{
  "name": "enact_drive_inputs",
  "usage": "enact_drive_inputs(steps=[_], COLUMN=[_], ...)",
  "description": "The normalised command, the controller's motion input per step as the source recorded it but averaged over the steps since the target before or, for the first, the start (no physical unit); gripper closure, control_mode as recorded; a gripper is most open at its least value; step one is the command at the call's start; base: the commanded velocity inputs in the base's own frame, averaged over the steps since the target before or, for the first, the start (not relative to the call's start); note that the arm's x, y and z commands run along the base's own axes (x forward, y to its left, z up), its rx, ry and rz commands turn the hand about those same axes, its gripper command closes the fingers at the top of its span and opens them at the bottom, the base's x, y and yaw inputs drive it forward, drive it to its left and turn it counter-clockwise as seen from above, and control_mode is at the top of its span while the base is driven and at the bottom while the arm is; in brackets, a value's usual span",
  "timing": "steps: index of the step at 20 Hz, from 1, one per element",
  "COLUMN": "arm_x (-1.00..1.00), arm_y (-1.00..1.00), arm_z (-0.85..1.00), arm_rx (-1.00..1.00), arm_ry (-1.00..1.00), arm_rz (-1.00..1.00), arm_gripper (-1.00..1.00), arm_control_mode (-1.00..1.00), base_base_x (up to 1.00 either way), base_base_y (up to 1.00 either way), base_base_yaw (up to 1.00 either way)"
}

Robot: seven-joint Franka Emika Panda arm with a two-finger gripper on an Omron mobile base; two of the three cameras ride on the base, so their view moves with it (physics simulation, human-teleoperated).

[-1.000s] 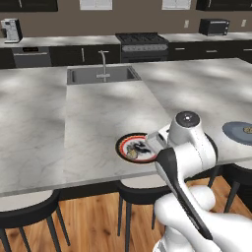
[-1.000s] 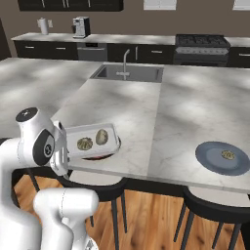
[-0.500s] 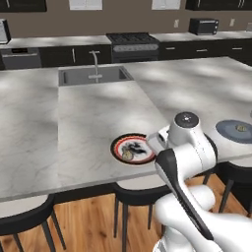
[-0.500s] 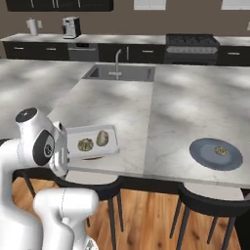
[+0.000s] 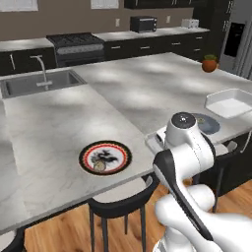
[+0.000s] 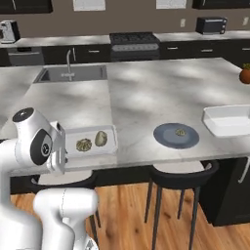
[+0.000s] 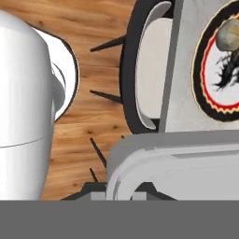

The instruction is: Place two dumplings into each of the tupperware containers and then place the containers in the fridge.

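Containers: two; one [image 6: 90, 141] is held up over the surface [image 6: 146, 88] edge, pincer [image 7: 123, 193] clamping its rim; the other [image 6: 227, 119] lying rightward.
Dumplings: two [image 6: 93, 141] inside the held one; one [image 6: 180, 132] on the blue-grey plate [image 6: 168, 139].
Writing: none readable.

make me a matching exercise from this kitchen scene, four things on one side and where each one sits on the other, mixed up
Things:
1. tupperware container with two dumplings
2. black-and-red-rimmed plate
3. blue-grey plate
4. empty tupperware container

Places:
A. far right of the island counter
B. in the air over the counter edge, right beside the arm, in its gripper
C. between the two containers, one dumpling on it
D. counter above a stool, one dumpling near its rim

Pairs: 1-B, 2-D, 3-C, 4-A
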Motion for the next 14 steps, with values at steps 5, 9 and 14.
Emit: enact_drive_inputs(steps=[5,9,14], arm_x=[0.0,0.0,0.0], arm_y=[0.0,0.0,0.0], arm_z=[0.0,0.0,0.0], arm_rx=[0.0,0.0,0.0], arm_ry=[0.0,0.0,0.0], arm_rz=[0.0,0.0,0.0], arm_gripper=[1.0,1.0,1.0], arm_control_mode=[1.0,1.0,1.0], base_base_x=[-0.05,-0.03,0.0], base_base_y=[-0.62,-0.7,-0.72], base_base_yaw=[-0.45,-0.45,-0.41])
